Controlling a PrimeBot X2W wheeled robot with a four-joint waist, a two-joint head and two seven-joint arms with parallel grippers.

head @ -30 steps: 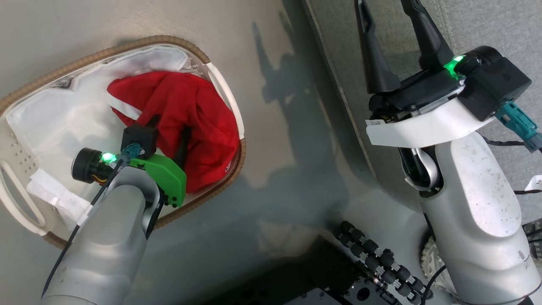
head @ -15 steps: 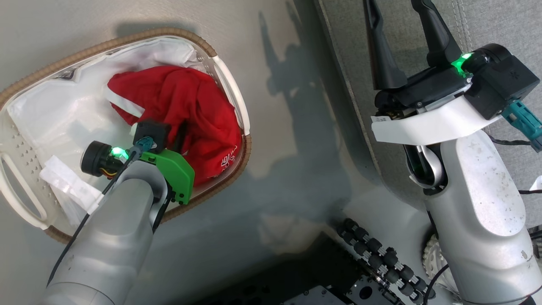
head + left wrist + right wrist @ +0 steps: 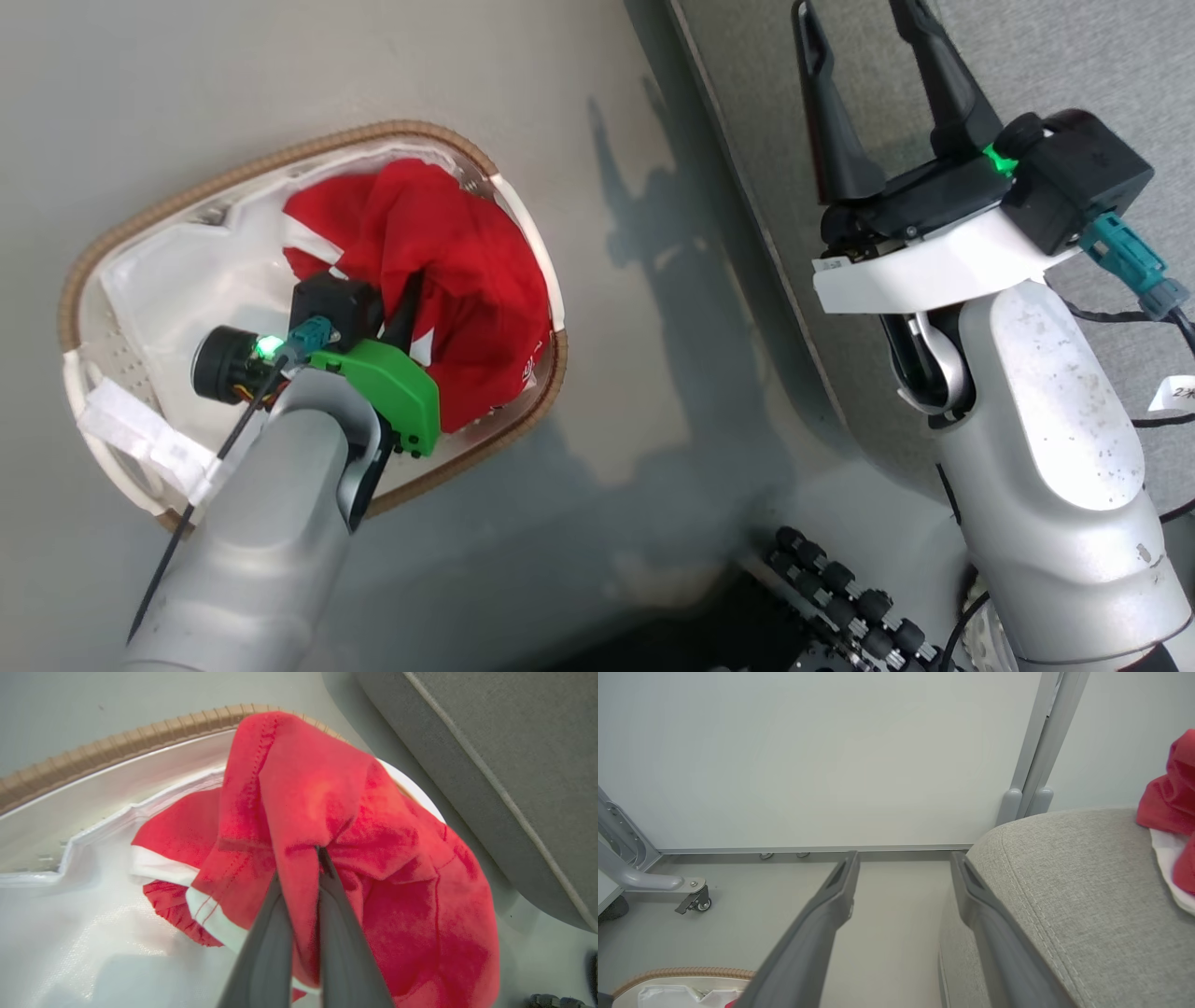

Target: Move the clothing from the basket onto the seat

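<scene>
While the left end effector [image 3: 319,855] pinches clothing [image 3: 402,882], one basket [image 3: 140,737] holds it — bunched.

head looks down, left wrist close over basket [image 3: 117,742], all views share basket

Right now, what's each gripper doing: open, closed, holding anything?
Left gripper: closed on the red clothing, at the basket.
Right gripper: open, holding nothing, near the seat.

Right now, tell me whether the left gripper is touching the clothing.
Touching. Left wrist view: the left gripper is pinched shut on a fold of the clothing.
</scene>
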